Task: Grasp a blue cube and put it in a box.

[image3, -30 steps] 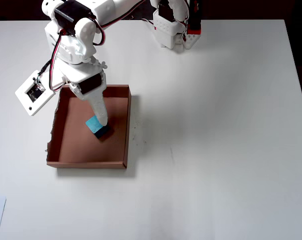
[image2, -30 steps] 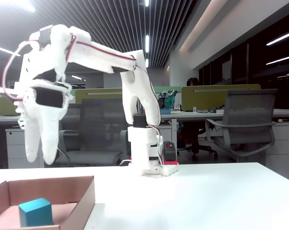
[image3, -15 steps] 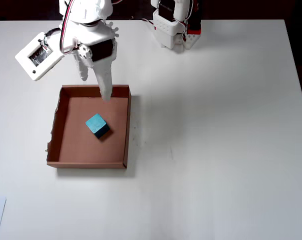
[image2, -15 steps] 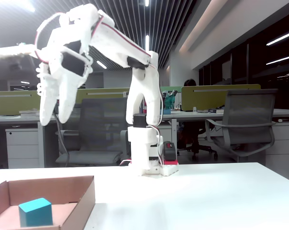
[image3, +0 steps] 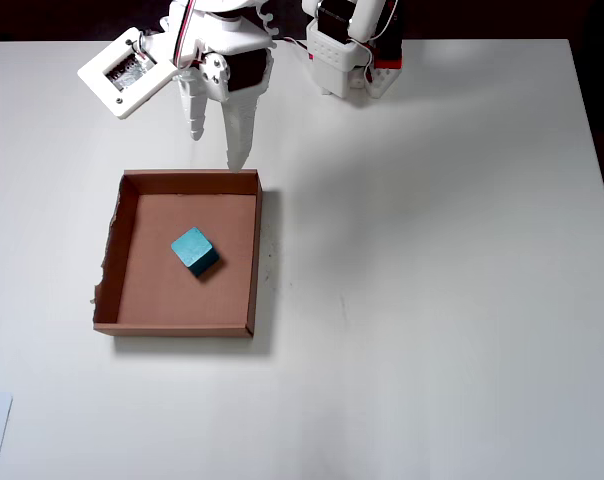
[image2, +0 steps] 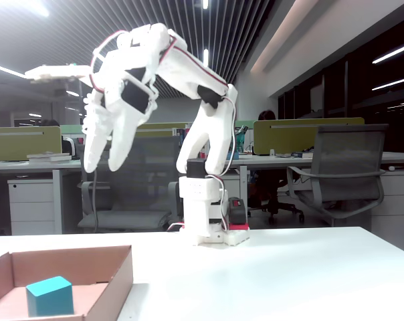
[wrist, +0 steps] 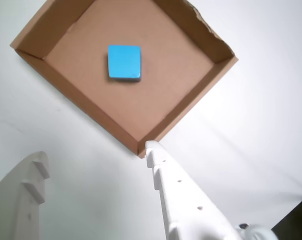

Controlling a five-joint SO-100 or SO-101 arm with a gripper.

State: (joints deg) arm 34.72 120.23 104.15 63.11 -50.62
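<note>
blue cube [image3: 192, 248] sits mid-box [image3: 255, 250], clear of walls; claw [image3: 215, 150] spread outside.

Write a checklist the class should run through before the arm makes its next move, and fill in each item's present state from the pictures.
1. Blue cube lies inside the box: ok.
2. Cube rests flat on the box floor, apart from every wall: ok.
3. Gripper holds nothing, fingers spread: ok.
4. Gripper is raised well above the box: ok.
5. Gripper is outside the box rim in the overhead view: ok.
6. Table around the box has no stray things: ok.
</note>
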